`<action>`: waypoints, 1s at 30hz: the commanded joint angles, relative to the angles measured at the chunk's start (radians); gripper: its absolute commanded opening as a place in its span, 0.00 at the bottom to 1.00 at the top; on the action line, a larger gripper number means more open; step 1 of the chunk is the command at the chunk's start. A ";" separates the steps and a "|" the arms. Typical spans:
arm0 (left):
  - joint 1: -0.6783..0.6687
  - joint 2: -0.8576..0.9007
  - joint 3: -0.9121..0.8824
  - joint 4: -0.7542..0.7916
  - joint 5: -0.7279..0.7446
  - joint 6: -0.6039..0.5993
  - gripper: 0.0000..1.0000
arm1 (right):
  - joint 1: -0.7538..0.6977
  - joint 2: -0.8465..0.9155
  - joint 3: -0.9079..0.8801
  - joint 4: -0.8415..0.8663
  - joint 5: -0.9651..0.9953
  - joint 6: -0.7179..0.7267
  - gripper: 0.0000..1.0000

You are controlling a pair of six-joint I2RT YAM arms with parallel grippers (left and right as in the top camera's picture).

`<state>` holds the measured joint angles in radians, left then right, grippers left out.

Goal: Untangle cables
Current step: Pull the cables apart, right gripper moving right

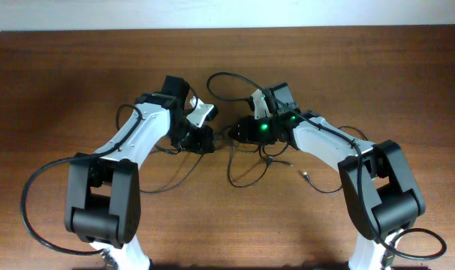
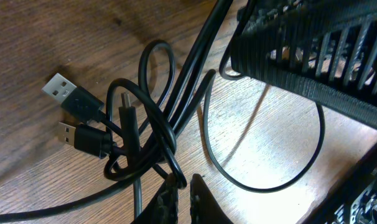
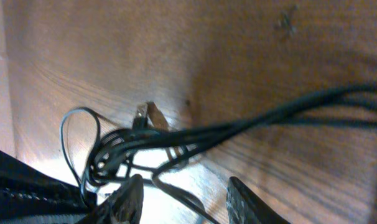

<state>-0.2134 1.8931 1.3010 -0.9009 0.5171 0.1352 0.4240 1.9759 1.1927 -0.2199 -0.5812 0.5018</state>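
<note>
The left claw [image 1: 205, 139] and right claw [image 1: 241, 130] crowded nose to nose over the cables [image 1: 231, 161], barely a gap between, while the table [image 1: 227, 225] lay open nearer the front edge.

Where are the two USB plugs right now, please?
In the left wrist view, the USB plugs lie side by side on the table, left of the knotted cables.
</note>
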 commanded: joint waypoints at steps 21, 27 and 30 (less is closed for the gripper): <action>-0.002 0.011 -0.008 0.000 -0.133 -0.060 0.06 | -0.107 -0.464 0.003 -0.191 0.137 -0.055 0.04; -0.002 0.011 -0.008 -0.001 -0.133 -0.060 0.07 | -0.317 -0.745 0.003 -0.353 0.148 -0.107 0.04; -0.002 0.011 -0.008 -0.001 -0.133 -0.060 0.07 | -0.407 -0.741 0.002 -0.443 0.147 -0.132 0.04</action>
<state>-0.2134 1.8938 1.2976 -0.9009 0.3901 0.0853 0.0490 1.2346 1.1919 -0.6426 -0.4358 0.3954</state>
